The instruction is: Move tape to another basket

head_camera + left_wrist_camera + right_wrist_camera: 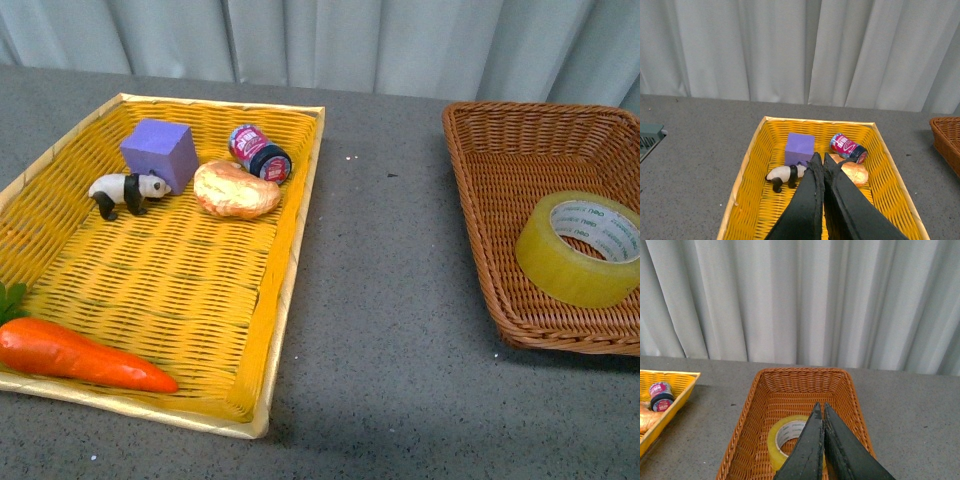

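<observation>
one tape (579, 247) in one basket (500, 150).

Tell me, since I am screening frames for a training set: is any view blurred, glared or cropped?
Front view: even soft light and sharp weave, but the dark-brown woven wicker basket is cropped at the right edge, and the translucent yellowish tape roll shows faint sheen. Left wrist view: shut left gripper looks soft, close to the lens. Right wrist view: shut right gripper partly hides the tape.

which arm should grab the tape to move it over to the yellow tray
Right. The right gripper hangs directly over the brown basket holding the tape; the left gripper sits over the yellow tray.
</observation>
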Available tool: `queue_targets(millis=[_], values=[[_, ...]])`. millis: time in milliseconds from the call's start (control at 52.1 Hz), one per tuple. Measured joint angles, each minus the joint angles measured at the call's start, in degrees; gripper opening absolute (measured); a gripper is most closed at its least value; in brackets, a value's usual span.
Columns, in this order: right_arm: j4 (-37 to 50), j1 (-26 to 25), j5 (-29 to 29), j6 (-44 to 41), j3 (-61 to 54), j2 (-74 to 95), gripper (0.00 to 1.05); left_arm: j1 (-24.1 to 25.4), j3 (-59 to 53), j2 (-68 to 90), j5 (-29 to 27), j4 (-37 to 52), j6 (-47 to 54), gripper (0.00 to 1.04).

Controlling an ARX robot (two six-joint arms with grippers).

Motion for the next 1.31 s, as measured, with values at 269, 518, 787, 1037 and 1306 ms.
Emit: queue_targets(millis=[269,518,787,1037,1306], values=[[-1.3,0.0,0.0,0.0,-2.2,-4.0,0.01,5.7,-2.6,-8.5,5.2,-5.8,0.0,0.04],[-8.5,0.0,0.0,0.0,-2.1,-10.1,0.01,5.7,-4.3,-14.8,5.4,-9.2,0.0,0.04],[-14.3,0.0,0.0,0.0,-2.1,-16.6,0.01,5.7,-4.3,-22.7,5.5,-16.7,0.0,0.04],[-14.3,0.0,0.0,0.0,-2.1,-16.7,0.01,5.7,-4.3,-28.1,5.4,-22.1,0.0,0.04],[-14.3,0.0,0.0,0.0,-2.1,-16.7,0.01,5.7,-4.3,-32.9,5.4,-26.8,0.0,0.04]])
